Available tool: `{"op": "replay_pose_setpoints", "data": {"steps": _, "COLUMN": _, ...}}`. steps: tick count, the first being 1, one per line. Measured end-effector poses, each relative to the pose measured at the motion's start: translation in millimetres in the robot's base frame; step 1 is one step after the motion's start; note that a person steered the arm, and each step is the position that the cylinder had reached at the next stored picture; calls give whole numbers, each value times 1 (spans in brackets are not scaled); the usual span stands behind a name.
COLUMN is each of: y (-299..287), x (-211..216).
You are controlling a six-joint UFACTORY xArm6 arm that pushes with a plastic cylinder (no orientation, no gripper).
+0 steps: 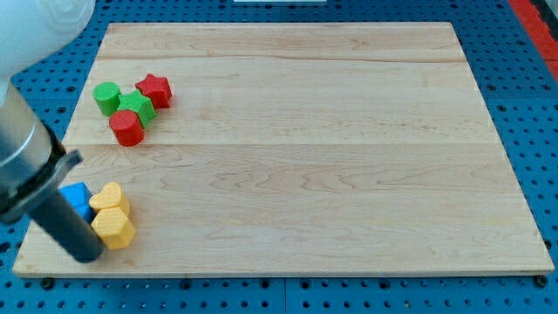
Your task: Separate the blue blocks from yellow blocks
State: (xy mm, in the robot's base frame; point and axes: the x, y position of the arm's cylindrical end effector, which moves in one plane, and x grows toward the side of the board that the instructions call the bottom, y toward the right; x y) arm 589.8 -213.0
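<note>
Two yellow blocks, a heart [109, 198] and a chunky one [114, 228], sit right beside my tip [90, 255], touching a blue block [77, 200] just above it. No claw here, only a rod. Red and green blocks huddle farther up.

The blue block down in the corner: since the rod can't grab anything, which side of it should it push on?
Push the blue block on its right face, coming in between it and the yellow blocks, which touch that side. My tip sits just below it, at the left of the lower yellow block, so the gap is tight.
</note>
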Motion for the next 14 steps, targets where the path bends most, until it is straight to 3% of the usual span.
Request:
{"op": "replay_pose_setpoints", "data": {"steps": 1, "y": -6, "x": -22}}
{"op": "replay_pose_setpoints", "data": {"steps": 3, "y": -9, "x": -4}}
{"op": "replay_pose_setpoints", "data": {"steps": 5, "y": -48, "x": -4}}
{"op": "replay_pose_setpoints", "data": {"steps": 6, "y": -47, "x": -34}}
{"op": "replay_pose_setpoints", "data": {"steps": 9, "y": -47, "x": -38}}
{"op": "replay_pose_setpoints", "data": {"steps": 10, "y": -34, "x": -79}}
{"op": "replay_pose_setpoints", "data": {"steps": 12, "y": -27, "x": -101}}
{"op": "replay_pose_setpoints", "data": {"steps": 14, "y": -27, "x": -58}}
